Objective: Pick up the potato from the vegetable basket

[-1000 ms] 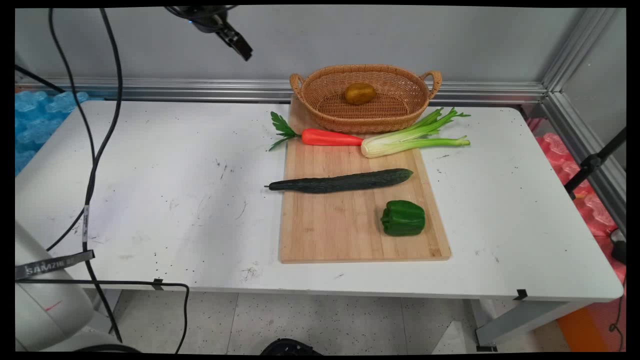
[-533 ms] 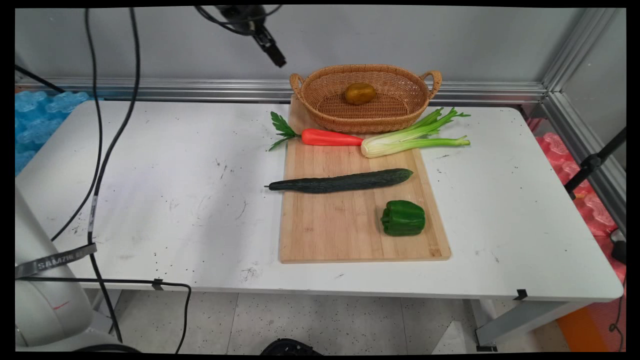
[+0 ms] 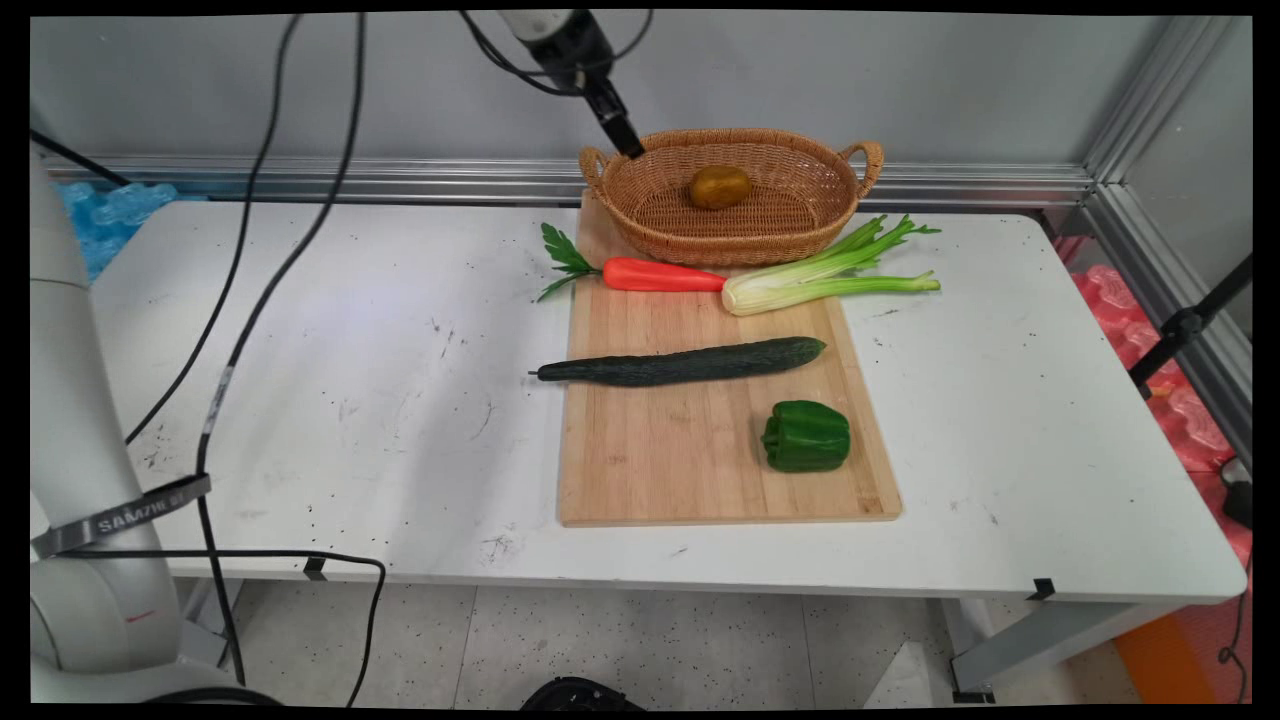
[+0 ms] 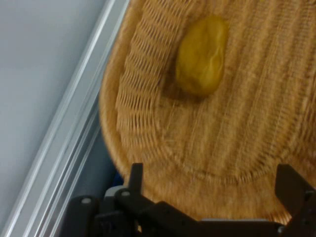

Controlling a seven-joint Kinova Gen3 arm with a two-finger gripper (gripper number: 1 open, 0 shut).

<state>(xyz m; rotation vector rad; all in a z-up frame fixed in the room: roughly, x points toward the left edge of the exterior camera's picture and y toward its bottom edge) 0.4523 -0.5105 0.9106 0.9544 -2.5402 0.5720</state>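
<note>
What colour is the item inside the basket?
Yellowish-brown, the potato-like item in the wicker basket; clearest in the hand view.

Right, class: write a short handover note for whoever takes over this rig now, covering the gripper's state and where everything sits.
Gripper: jaws open, holding nothing, above the left end of the basket.
Basket: at the far end of the cutting board, with one yellow-brown potato inside.
On the board, far to near: carrot and celery, cucumber, green pepper. None is touched.
</note>
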